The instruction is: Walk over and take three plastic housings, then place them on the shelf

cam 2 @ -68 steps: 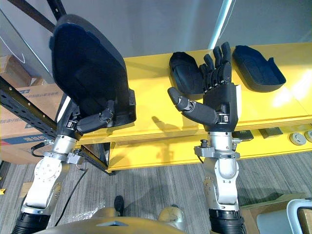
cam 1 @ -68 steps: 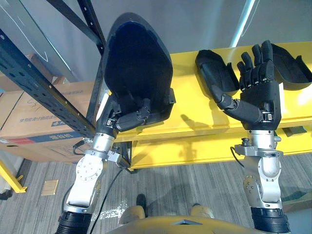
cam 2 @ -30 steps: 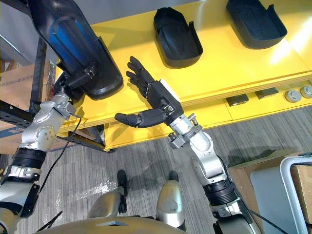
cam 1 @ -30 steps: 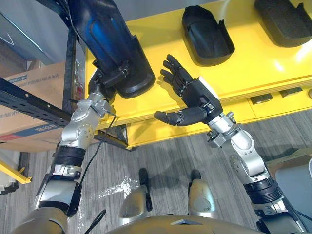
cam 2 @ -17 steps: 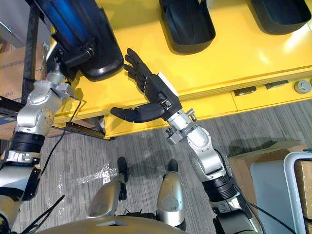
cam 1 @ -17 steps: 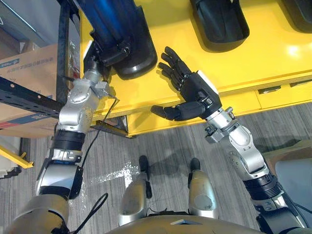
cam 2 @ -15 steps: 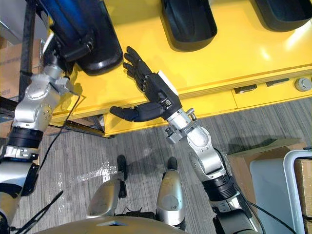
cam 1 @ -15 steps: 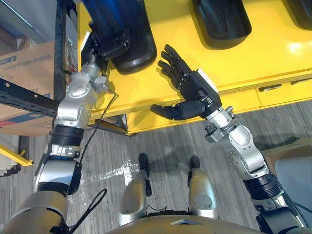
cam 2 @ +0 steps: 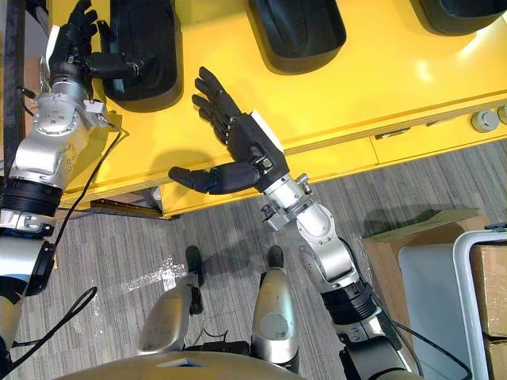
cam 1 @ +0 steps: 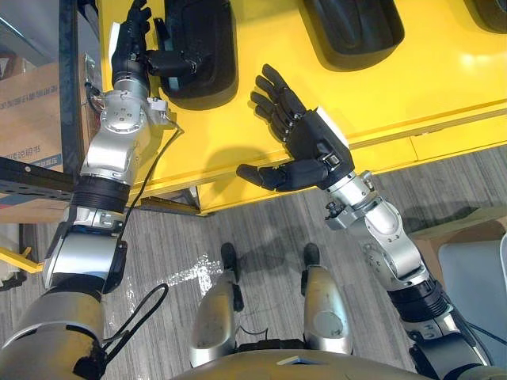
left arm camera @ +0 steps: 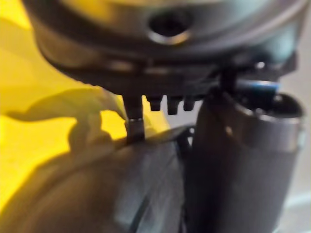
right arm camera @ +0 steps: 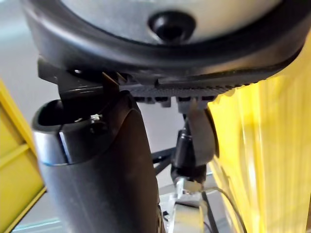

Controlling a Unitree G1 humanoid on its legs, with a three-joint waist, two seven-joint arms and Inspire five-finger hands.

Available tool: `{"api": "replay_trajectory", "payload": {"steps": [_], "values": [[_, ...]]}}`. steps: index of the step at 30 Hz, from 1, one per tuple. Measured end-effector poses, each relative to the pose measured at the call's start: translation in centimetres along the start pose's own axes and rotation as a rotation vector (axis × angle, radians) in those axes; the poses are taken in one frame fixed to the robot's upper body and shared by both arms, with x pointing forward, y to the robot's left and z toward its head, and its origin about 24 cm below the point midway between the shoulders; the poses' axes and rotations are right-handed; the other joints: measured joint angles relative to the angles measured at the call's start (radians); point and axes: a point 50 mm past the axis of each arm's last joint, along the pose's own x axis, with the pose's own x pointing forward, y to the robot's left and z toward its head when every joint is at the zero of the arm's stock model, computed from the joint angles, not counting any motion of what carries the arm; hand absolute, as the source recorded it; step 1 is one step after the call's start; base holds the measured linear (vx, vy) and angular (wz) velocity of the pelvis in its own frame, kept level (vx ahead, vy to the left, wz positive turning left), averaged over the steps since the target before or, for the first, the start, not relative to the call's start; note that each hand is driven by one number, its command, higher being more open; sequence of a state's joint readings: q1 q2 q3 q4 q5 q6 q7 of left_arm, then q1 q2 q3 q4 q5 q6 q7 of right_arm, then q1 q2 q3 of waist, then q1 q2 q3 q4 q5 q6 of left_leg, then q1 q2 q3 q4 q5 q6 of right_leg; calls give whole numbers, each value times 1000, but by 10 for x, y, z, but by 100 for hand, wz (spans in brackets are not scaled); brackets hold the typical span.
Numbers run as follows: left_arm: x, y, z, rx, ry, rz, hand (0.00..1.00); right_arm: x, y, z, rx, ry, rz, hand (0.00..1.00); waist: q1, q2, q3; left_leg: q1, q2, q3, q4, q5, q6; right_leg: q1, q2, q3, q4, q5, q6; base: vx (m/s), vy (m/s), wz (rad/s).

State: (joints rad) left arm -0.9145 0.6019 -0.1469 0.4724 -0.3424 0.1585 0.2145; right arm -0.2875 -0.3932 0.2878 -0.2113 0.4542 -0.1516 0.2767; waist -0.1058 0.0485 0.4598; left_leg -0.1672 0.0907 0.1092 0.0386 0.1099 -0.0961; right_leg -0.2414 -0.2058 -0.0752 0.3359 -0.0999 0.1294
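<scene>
Three black plastic housings lie on the yellow shelf point(cam 1: 444, 71). The leftmost housing point(cam 1: 200, 47) lies flat at the shelf's left end. My left hand point(cam 1: 131, 43) is beside it on its left, fingers straight, with the thumb stretched across the housing's left edge. A second housing point(cam 2: 297, 28) sits in the middle and a third point(cam 2: 459, 12) at the far right. My right hand point(cam 1: 309, 146) hovers open over the shelf's front edge, palm facing inward and holding nothing.
A black rack upright point(cam 1: 83, 32) and a cardboard box point(cam 1: 32, 111) stand left of the shelf. Small round parts point(cam 2: 483, 120) lie on a lower ledge at the right. Another cardboard box point(cam 2: 428, 237) and a grey bin point(cam 2: 444, 301) stand on the floor at the right.
My left hand has laid the housing flat on the shelf and straightened its fingers off it. The right hand stays open but has moved lower and turned. The camera view has shifted.
</scene>
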Motion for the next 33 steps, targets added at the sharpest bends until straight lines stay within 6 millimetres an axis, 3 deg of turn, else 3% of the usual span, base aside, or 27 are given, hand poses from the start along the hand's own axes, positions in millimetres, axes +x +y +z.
{"api": "replay_trajectory", "payload": {"steps": [13,18,23,25,27,29,31,33], "values": [[3,5,-6,0,19,111,100,-8,4,-2,17,12,-20,100,-9,0,0,25,8,27,-10,-1,-1,1,11,23,10,-2,-3,-2,-6,-6],[-1,8,-7,-86,4,187,100,-14,8,-2,26,-19,-57,100,-10,0,0,69,8,30,-33,1,0,40,13,15,-9,0,-1,34,-4,-2],[-27,20,22,-219,-229,237,100,-16,12,-3,31,-50,-133,100,-3,-2,-3,143,5,24,-71,2,1,120,12,-4,-45,1,0,56,2,4],[-46,22,39,-323,-371,242,100,-16,9,-1,9,-69,-194,100,4,-3,-10,184,5,19,-91,5,1,170,12,-19,-71,2,2,38,4,8],[-62,18,35,-379,-412,238,100,-18,6,-4,-3,-58,-245,100,12,-1,-69,184,5,18,-106,5,1,176,12,-28,-95,4,5,42,6,7],[-84,9,19,-425,-405,209,100,-26,-2,-6,-29,-48,-340,100,23,0,-149,199,5,18,-121,3,0,209,13,-39,-137,11,11,125,15,11],[-105,1,3,-431,-378,164,100,-31,-9,-5,-60,-51,-412,100,25,-5,-197,219,4,17,-121,-3,0,251,12,-56,-167,14,13,109,13,16],[-124,-7,-5,-453,-356,100,100,-34,-15,-3,-104,-55,-451,100,31,-10,-208,238,4,14,-121,-3,0,287,13,-72,-186,18,13,31,-7,17]]}}
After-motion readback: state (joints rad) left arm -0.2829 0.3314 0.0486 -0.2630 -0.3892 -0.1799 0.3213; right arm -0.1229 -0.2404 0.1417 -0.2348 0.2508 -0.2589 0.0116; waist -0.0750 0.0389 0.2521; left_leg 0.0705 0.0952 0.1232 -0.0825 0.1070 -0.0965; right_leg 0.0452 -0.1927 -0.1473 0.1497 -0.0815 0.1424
